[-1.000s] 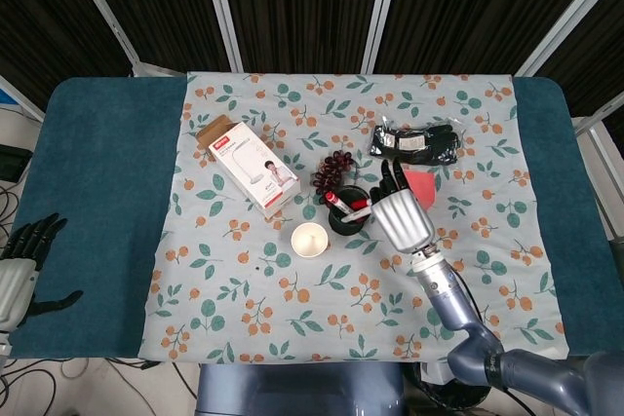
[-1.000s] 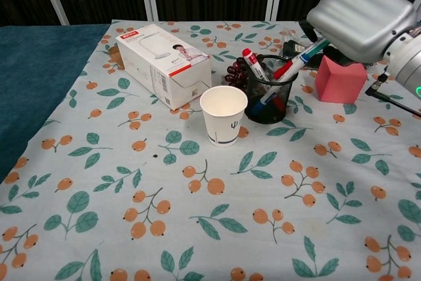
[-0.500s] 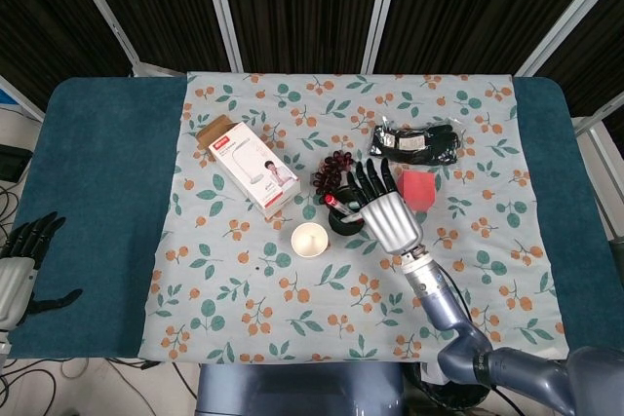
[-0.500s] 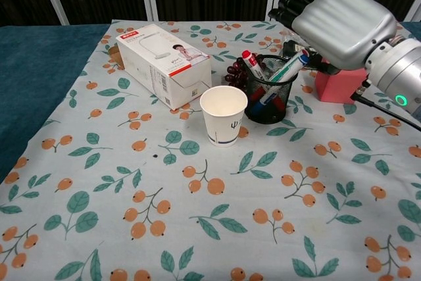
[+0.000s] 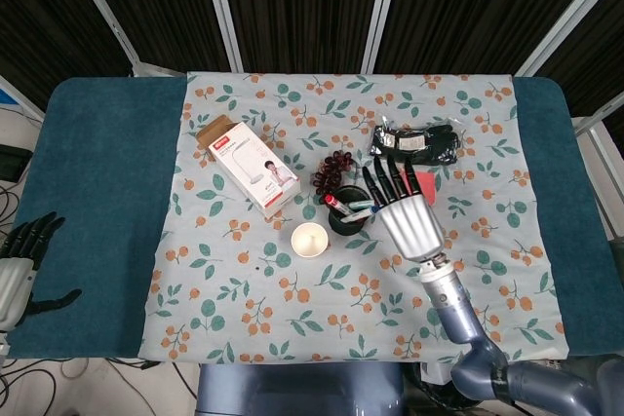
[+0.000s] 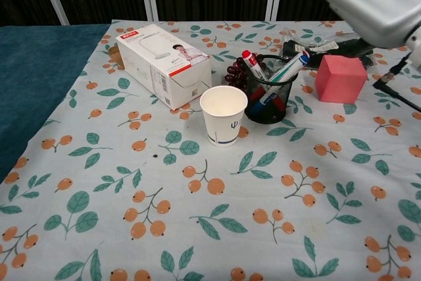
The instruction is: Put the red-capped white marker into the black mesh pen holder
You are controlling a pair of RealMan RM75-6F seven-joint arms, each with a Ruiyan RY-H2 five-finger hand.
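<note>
The red-capped white marker (image 6: 250, 65) stands tilted in the black mesh pen holder (image 6: 270, 99), just left of the right hand (image 5: 409, 217), whose spread fingers (image 5: 388, 178) hold nothing.

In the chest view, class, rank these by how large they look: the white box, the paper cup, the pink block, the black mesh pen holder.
1. white box
2. paper cup and black mesh pen holder: too alike to rank
3. pink block, though it sits farther back

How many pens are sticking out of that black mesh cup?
3. A red-capped marker leans at the cup's left rim; two more pens lean right. More may sit hidden inside.
</note>
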